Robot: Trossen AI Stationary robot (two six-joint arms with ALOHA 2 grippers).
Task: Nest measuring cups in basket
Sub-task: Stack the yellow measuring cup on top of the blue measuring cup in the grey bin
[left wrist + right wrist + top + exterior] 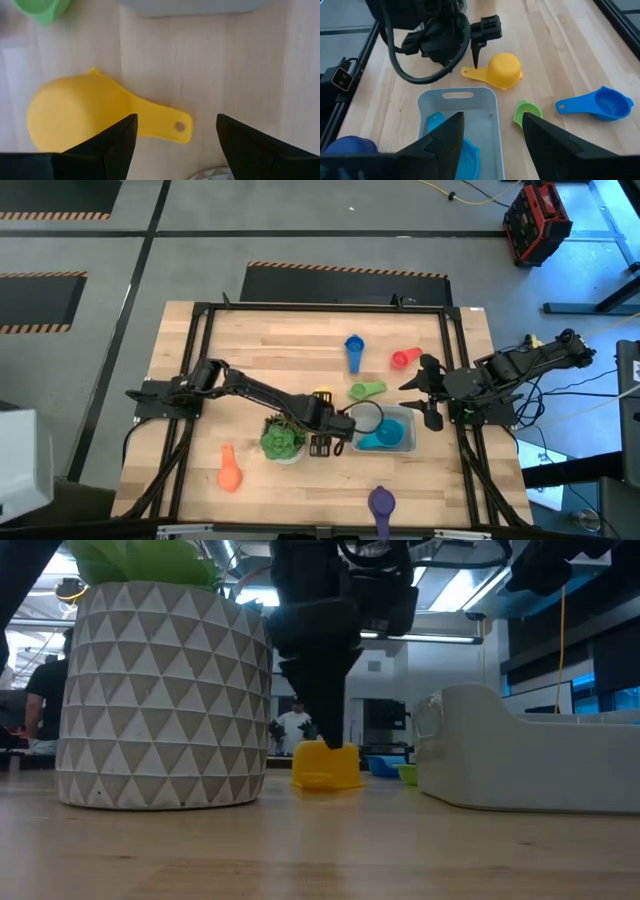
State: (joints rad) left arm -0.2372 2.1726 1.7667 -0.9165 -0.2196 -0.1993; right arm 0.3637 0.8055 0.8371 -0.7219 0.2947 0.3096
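The yellow measuring cup (75, 117) lies bowl-down on the wood beside the basket's far side, handle toward the front. My left gripper (176, 120) hangs over it, open, fingers pointing down on either side of the handle (470, 73); I see no touch. It also shows in the high view (322, 402) and the low view (325, 690). The translucent basket (408, 442) holds a teal cup (465, 155). My right gripper (420, 392) waits open just right of the basket (490, 95).
The potted plant (283, 438) stands just left of my left wrist and the basket. Loose on the table are the blue cup (353, 350), red cup (405, 358), green cup (367, 390), orange cup (229, 470) and purple cup (381, 505).
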